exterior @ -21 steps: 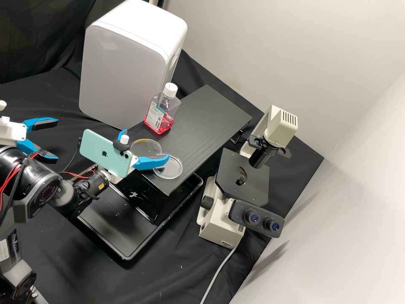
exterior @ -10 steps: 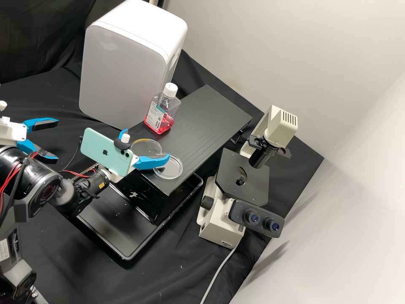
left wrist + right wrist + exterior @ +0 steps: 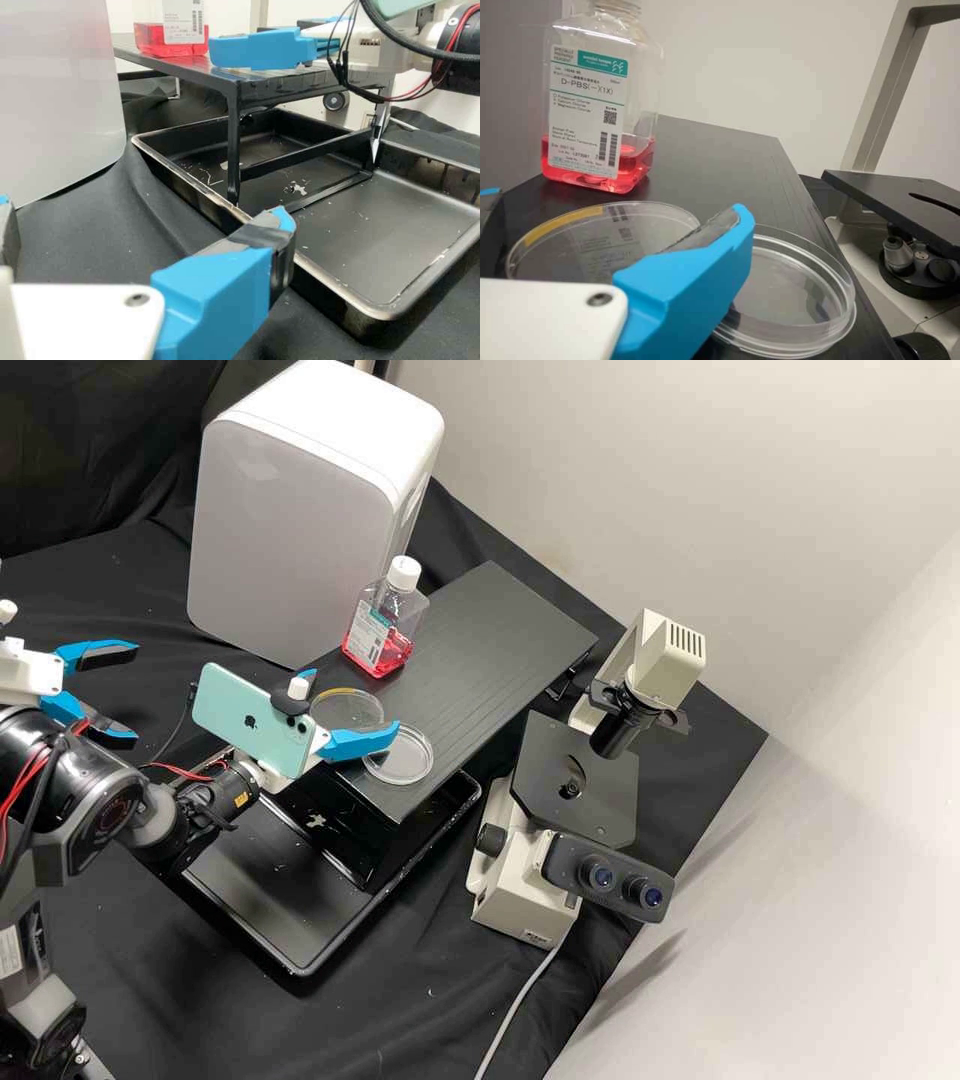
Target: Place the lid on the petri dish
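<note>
**Lid held beside the dish, not on it yet**

The lid is clear and round, with a yellow mark on its edge. It sits low over the black shelf, between the two blue fingers of the right gripper. One finger is on each side of the lid, and they pinch it by its rim. The lid looks flat.

The petri dish lies open on the same shelf, just beside the lid. One blue finger is between the lid and the dish. It hides the spot where their rims come close, so I cannot tell if they touch.

A bottle with red liquid and a white cap stands on the shelf behind the lid. The shelf stands in a black tray.

The left gripper hangs over the black cloth, well apart from the shelf. Its fingers are spread wide, with nothing between them.

A big white box stands behind the bottle. A microscope stands near the other side of the shelf.
</note>
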